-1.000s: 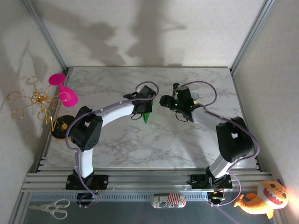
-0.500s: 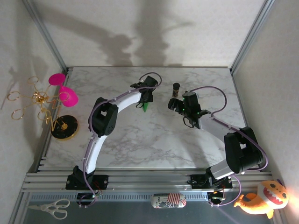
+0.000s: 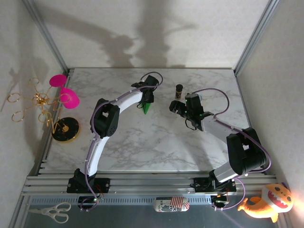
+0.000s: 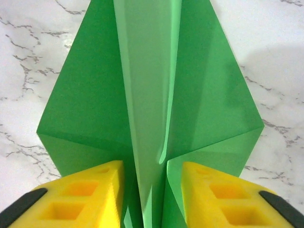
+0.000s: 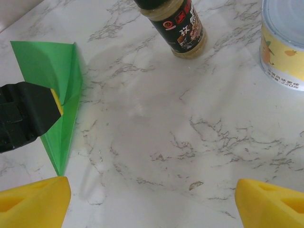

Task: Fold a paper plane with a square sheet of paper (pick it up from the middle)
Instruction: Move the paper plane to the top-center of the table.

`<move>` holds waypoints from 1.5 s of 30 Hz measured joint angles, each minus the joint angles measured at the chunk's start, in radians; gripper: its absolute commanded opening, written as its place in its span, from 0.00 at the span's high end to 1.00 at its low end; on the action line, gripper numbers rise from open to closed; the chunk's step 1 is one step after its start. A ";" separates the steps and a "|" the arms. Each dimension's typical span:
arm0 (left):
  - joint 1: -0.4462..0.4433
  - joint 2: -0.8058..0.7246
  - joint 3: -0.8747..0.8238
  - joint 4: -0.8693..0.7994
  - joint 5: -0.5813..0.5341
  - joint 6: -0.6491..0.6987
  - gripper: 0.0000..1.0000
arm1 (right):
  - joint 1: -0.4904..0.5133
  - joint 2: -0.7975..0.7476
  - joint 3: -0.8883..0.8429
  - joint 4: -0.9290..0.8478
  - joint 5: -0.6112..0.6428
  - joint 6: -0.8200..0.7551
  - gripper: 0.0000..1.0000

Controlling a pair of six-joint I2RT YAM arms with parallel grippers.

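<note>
Green paper plane point(image 4: 90, 99) keel inside slightly parted left tool point(image 4: 152, 185); right tool point(image 5: 152, 194) wide, its view adds bottle point(image 5: 178, 23).

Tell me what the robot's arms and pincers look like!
The left arm and right arm are white tubes with chunky black joints and looping purple cables. The left pincer and right pincer have yellow fingers; the left ones show square hollows.

Paper plane point(image 3: 147, 108) point(image 4: 147, 95) point(image 5: 57, 95): one item, bright green, plain and unmarked. Narrow pointed dart with a lighter centre crease and two slanted wings. Lies on the marble table point(image 3: 156, 142), far half, slightly left of middle, nose pointing near.
</note>
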 measured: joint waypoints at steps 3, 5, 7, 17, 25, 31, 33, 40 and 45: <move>0.000 0.018 0.004 -0.006 0.007 0.003 0.59 | 0.000 0.003 0.000 0.000 -0.001 0.000 0.11; 0.000 0.029 0.005 -0.010 0.007 0.006 0.58 | 0.000 0.007 0.000 0.000 -0.001 0.000 0.11; 0.000 0.029 0.010 -0.013 0.008 0.010 0.56 | 0.000 0.011 0.000 0.000 -0.001 0.001 0.11; 0.000 0.032 0.011 -0.013 0.004 0.009 0.39 | 0.000 0.022 0.000 0.000 -0.019 0.007 0.11; 0.002 0.035 0.011 -0.002 -0.002 0.002 0.27 | 0.000 0.037 0.000 0.000 -0.020 0.011 0.10; 0.002 0.037 0.014 0.009 -0.001 -0.002 0.32 | 0.000 0.039 0.000 0.000 -0.020 0.018 0.10; 0.002 0.037 0.014 0.010 0.000 -0.009 0.33 | 0.000 0.039 0.000 0.000 -0.020 0.021 0.10; 0.002 0.000 -0.006 0.018 0.006 -0.042 0.41 | 0.000 0.039 0.000 0.000 -0.020 0.024 0.10; 0.002 -0.054 -0.008 0.030 0.006 -0.056 0.40 | 0.000 0.042 0.000 0.000 -0.024 0.026 0.10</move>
